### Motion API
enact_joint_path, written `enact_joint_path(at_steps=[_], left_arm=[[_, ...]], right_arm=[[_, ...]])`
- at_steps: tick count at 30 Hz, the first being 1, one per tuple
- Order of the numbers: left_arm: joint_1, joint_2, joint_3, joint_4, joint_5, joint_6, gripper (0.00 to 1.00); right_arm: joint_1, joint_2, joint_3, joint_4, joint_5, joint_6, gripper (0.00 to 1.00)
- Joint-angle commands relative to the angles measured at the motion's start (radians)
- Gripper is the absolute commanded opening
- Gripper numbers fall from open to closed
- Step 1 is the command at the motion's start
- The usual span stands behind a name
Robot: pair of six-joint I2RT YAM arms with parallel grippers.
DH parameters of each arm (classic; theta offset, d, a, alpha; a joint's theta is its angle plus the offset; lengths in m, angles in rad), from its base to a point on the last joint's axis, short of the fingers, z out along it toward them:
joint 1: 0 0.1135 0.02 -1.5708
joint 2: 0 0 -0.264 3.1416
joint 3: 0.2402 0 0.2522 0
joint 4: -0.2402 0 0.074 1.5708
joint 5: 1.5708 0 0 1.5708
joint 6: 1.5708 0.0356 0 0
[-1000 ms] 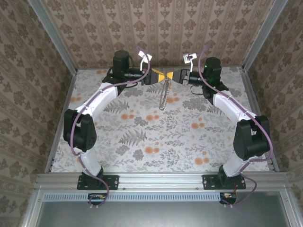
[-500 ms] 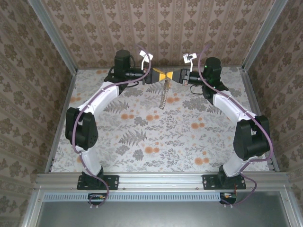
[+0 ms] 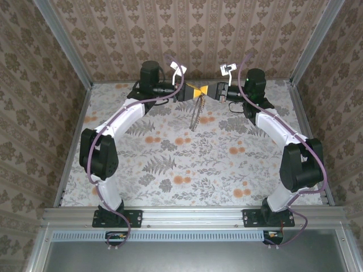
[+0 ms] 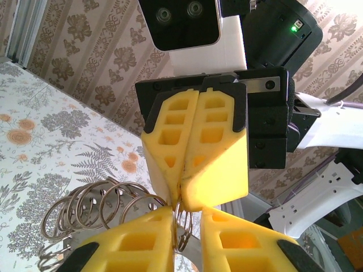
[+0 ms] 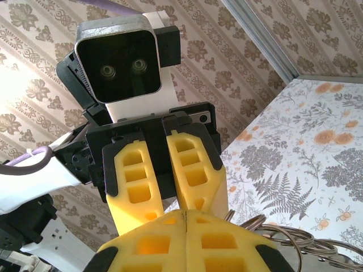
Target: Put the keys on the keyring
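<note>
Two pairs of yellow foam pads, nose to nose, up over the far end of the table. My right gripper (image 4: 182,195) has its blocky, pocketed pads pressed flat together with no gap, and a loop of thin steel wire is pinched right at the tip. My left gripper (image 4: 186,214) has its jaws narrow but parted, and that same loop drops into the slot between them. Whether its pads (image 4: 136,246) touch the wire, I can't tell.

The keyring (image 4: 85,207) is a bunch of bright, round split rings linked together. In the left wrist view they fan out beside my left pads and are cut off at the bottom edge. From above, the bunch hangs as a thin string from where the tips meet. I can't judge whether its low end touches the table.

The table (image 3: 187,164) is a flat print of grey ferns and orange blossoms, and a broad stretch of it lies open between my arms, back to the ribbed metal rail (image 3: 193,216). The brown patterned wall (image 3: 187,34) stands close behind both wrists, with metal posts in the corners, so room is tight there.
</note>
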Motion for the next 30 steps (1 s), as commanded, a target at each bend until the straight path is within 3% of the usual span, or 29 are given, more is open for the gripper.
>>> enact_joint_path(at_steps=[1,6,10,13,16,21,30], left_arm=[[-0.014,-0.012,0.010,0.037,0.005,-0.005,0.16],[-0.014,-0.019,-0.006,0.060,-0.007,-0.015,0.00],[-0.014,-0.026,-0.017,0.075,-0.012,-0.020,0.00],[-0.014,-0.043,-0.039,0.103,-0.038,-0.029,0.00],[-0.013,-0.061,-0.060,0.131,-0.061,-0.038,0.00],[-0.010,-0.088,-0.091,0.190,-0.091,-0.078,0.00],[-0.010,-0.129,-0.153,0.331,-0.186,-0.202,0.00]], right_arm=[[0.008,-0.024,-0.008,0.023,-0.015,-0.014,0.00],[0.008,-0.028,-0.007,0.015,-0.014,-0.019,0.00],[0.007,-0.036,0.004,0.008,-0.013,-0.011,0.00],[0.000,-0.059,0.004,-0.012,0.010,-0.005,0.31],[-0.018,-0.102,-0.015,-0.023,0.041,0.000,0.46],[-0.043,-0.187,-0.082,-0.061,0.101,-0.021,0.48],[-0.021,-0.347,-0.316,-0.073,0.327,-0.089,0.52]])
